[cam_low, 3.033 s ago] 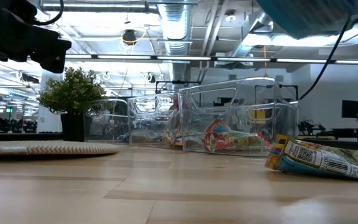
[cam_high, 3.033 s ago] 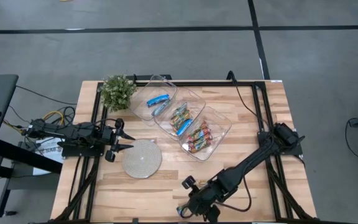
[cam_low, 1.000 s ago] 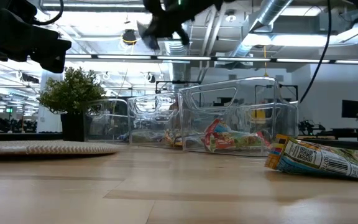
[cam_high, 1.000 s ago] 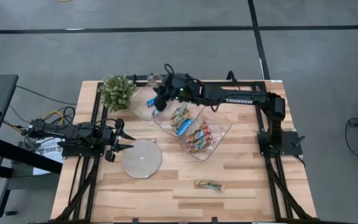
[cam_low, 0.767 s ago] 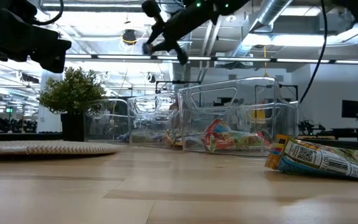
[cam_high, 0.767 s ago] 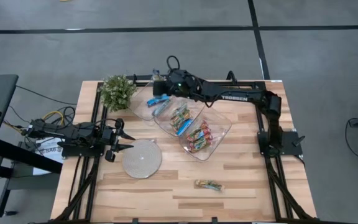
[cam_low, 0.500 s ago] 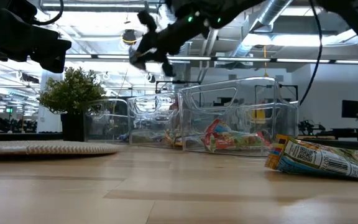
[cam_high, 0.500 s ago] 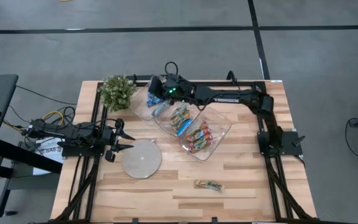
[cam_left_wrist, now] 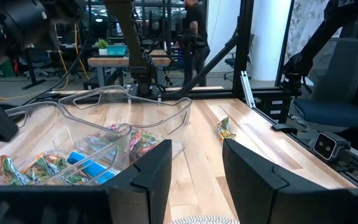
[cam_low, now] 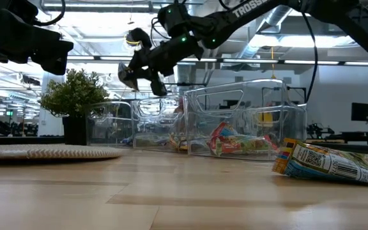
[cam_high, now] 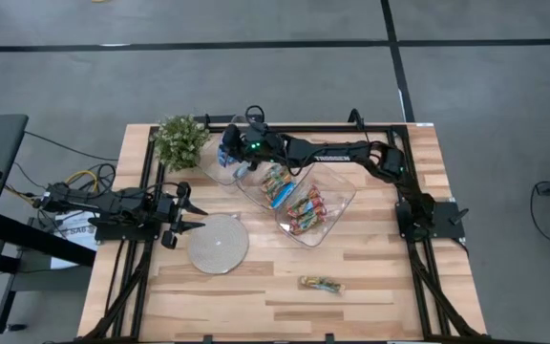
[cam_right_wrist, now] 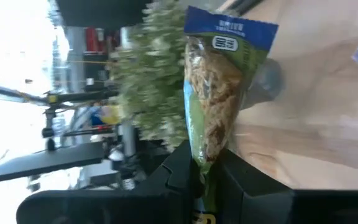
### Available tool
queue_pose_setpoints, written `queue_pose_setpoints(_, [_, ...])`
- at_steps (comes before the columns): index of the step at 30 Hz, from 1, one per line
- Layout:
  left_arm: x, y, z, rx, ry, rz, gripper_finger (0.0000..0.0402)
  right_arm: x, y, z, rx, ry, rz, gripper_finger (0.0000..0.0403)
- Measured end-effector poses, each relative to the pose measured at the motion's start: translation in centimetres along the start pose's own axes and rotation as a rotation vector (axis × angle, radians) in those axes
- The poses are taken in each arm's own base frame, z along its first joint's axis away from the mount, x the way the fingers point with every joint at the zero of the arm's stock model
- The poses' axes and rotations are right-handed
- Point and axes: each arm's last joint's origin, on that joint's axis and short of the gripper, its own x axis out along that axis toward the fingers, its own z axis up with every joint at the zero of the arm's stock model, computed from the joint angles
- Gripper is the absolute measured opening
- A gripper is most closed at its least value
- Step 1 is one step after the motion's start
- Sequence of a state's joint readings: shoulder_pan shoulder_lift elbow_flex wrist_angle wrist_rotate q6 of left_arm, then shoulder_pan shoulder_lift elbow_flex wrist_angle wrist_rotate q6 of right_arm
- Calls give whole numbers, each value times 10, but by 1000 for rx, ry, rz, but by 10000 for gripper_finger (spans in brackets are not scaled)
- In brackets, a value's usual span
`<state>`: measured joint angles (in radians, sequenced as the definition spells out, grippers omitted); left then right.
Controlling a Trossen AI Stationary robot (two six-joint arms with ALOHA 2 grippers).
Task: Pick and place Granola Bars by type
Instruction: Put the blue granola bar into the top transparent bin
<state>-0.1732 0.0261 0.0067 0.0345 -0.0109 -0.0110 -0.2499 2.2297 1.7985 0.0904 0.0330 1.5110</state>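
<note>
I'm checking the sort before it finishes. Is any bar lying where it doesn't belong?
Yes: one multicoloured bar lies alone on the bare table near the front edge, apart from the three clear trays holding the others.

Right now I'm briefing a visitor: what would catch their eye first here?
The right hand reaches over the far clear plastic tray, shut on a green-and-blue wrapped granola bar. Nearby trays hold colourful bars, and one multicoloured foil bar lies alone on the wooden table's near edge.
</note>
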Motion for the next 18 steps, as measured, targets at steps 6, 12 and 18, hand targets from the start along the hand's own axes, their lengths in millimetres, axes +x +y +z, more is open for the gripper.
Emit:
queue_pose_setpoints(6, [0, 0, 0, 0, 0, 0, 138, 1, -6, 4, 1, -19, -47, 36])
queue_pose_setpoints(12, [0, 0, 0, 0, 0, 0, 138, 0, -13, 6, 0, -23, -126, 36])
queue_pose_setpoints(18, [0, 0, 0, 0, 0, 0, 138, -1, -19, 7, 11, -25, -185, 36])
